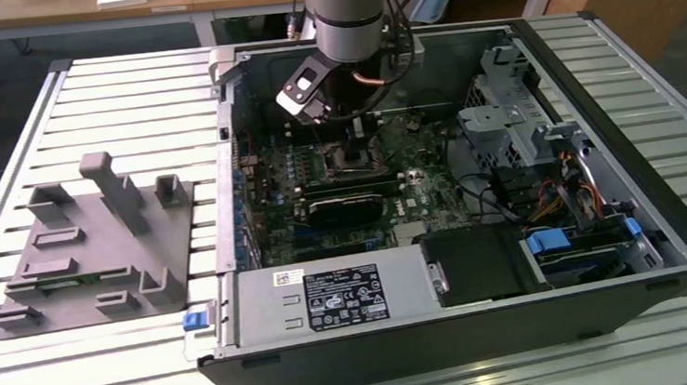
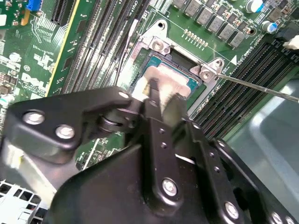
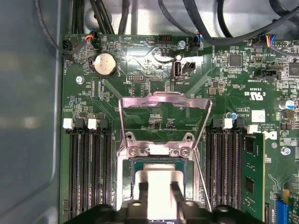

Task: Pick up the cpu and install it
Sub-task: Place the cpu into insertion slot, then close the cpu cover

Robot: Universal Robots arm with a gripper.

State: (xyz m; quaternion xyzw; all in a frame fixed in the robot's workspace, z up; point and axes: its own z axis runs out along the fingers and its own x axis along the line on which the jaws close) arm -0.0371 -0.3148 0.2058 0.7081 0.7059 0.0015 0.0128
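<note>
Cpu not yet pinched between closing gripper (image 3: 159, 193) jaws, down at open socket (image 3: 135, 163); seating unclear, latching of frame (image 3: 163, 99) not yet done.

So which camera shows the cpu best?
The first wrist view: the cpu sits face-on over the socket. The second wrist view shows part past the tool; in the exterior view it's too small to tell.

Our slatted table and its load
On the pale metal table (image 1: 111, 91) we see an open black computer case (image 1: 456, 341); just beside it, toward the exterior view's left, a grey moulded fixture (image 1: 88, 257).
</note>
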